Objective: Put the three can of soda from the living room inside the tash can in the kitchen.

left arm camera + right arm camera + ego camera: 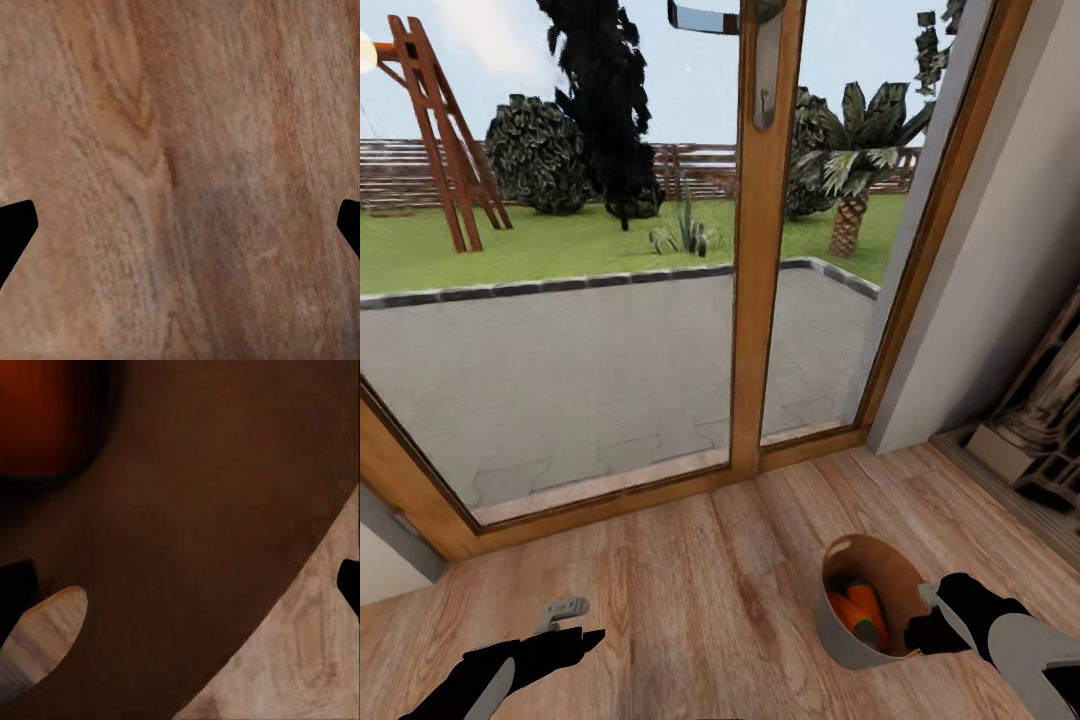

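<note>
The wood-framed glass doors [765, 300] and the reddish plank floor [700, 580] point to the living room, so the haul to the kitchen looks not yet done. On that floor, near the doors' right corner, the trash can [840, 640] leans — the right gripper [932, 612] is wide open at its rim, fingertips straddling the wall in the right wrist view. Inside lie two orange soda cans [857, 608] — the blue one I cannot make out — while the left gripper [180, 225] hangs wide and empty.

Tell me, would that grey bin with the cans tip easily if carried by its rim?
Probably: the trash can already leans, with the right gripper open at one rim side. The orange cans lie loose inside, so they'd likely roll and shift.
</note>
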Motion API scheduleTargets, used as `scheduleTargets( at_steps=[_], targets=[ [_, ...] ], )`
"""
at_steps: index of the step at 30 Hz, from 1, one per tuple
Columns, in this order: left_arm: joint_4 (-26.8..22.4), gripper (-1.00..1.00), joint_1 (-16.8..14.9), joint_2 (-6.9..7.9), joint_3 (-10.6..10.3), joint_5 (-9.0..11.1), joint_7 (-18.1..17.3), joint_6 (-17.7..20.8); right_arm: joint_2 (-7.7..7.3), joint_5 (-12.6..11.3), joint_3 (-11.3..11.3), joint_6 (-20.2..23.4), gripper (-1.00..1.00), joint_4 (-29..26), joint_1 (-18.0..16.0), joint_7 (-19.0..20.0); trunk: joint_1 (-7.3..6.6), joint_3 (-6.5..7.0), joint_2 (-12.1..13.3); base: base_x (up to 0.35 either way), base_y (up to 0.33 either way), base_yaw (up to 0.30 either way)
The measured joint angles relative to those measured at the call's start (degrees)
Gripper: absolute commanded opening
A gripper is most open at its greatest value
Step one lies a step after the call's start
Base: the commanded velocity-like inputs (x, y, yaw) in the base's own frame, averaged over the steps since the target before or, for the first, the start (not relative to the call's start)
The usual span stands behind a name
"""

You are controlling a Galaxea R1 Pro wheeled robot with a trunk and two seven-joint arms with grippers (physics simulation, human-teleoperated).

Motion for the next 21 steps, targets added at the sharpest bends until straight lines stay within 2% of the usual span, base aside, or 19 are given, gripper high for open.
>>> scheduleTargets(
  at_steps=[21],
  targets=[
    [0.0,1.00,0.0,0.00,0.0,0.0,-0.1,-0.2,-0.03,0.3,0.5,-0.9,1.00,0.0,0.0,0.6,0.00,0.00,0.0,0.000,0.000,0.000]
  ],
)
